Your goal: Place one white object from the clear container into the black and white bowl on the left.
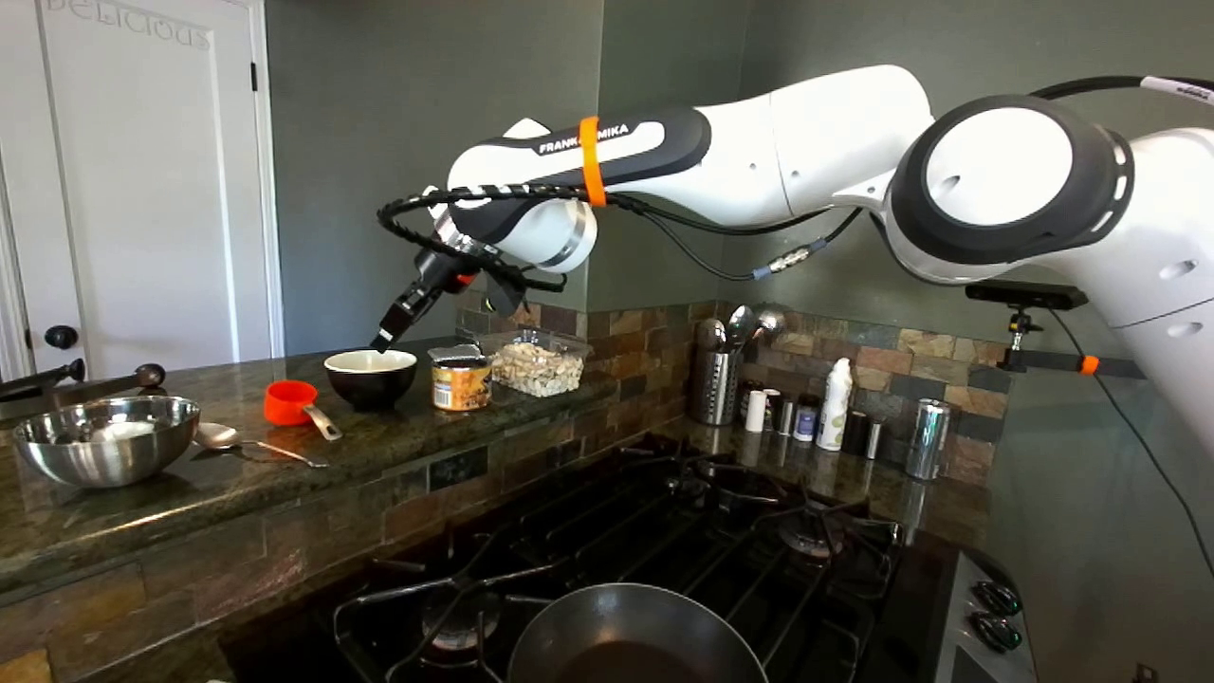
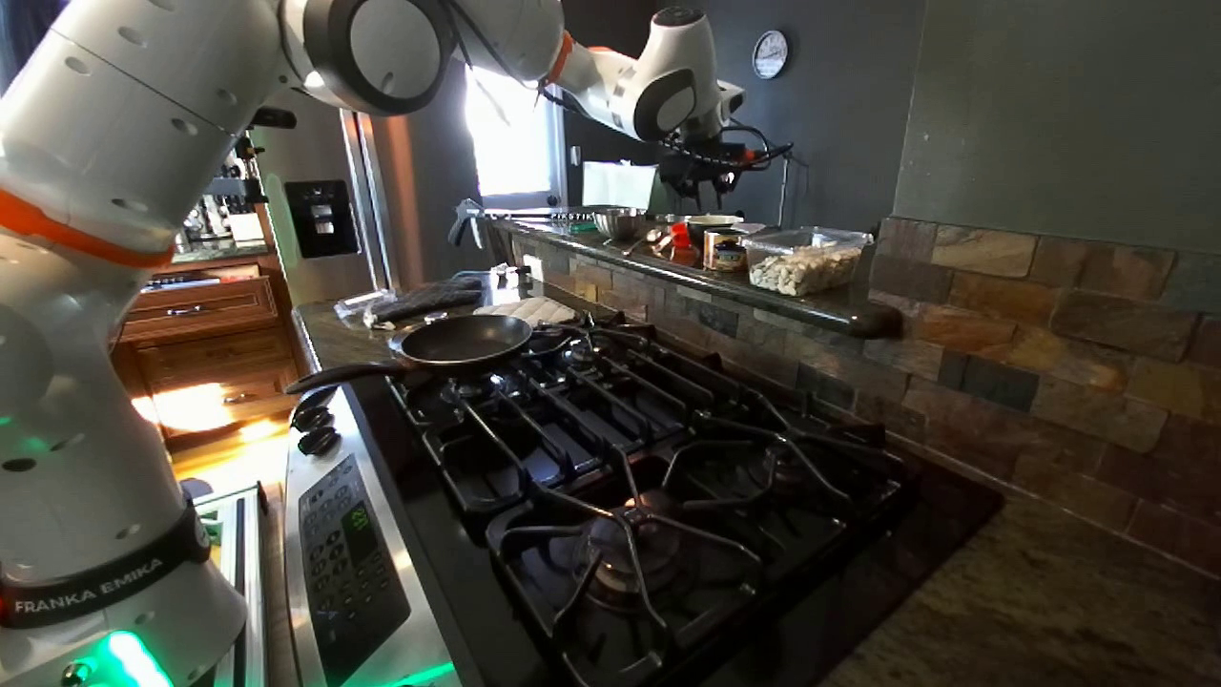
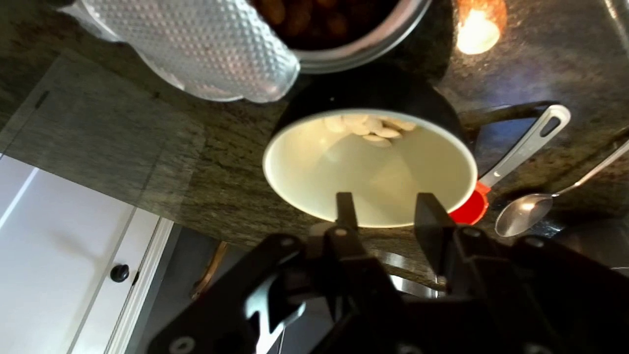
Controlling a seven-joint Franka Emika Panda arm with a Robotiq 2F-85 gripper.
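Observation:
The black and white bowl [image 1: 370,383] stands upright on the raised stone ledge; it also shows in an exterior view [image 2: 715,220] and in the wrist view [image 3: 314,167]. Several white pieces [image 3: 376,129] lie inside it. The clear container [image 1: 569,349] stands further along the ledge, with many pale pieces [image 1: 533,368] in it; it also shows in an exterior view [image 2: 854,239]. It is out of the wrist view. My gripper [image 3: 385,197] has its fingers apart with nothing between them. In an exterior view my gripper [image 1: 379,343] is just above the bowl's rim, tilted downward.
An opened can [image 1: 462,381] with a bent foil lid [image 3: 216,44] stands between bowl and container. A red measuring cup [image 1: 289,404], a spoon [image 1: 220,436] and a steel bowl [image 1: 109,446] lie beyond the bowl. The stove [image 2: 610,458] with a pan [image 1: 635,636] is below the ledge.

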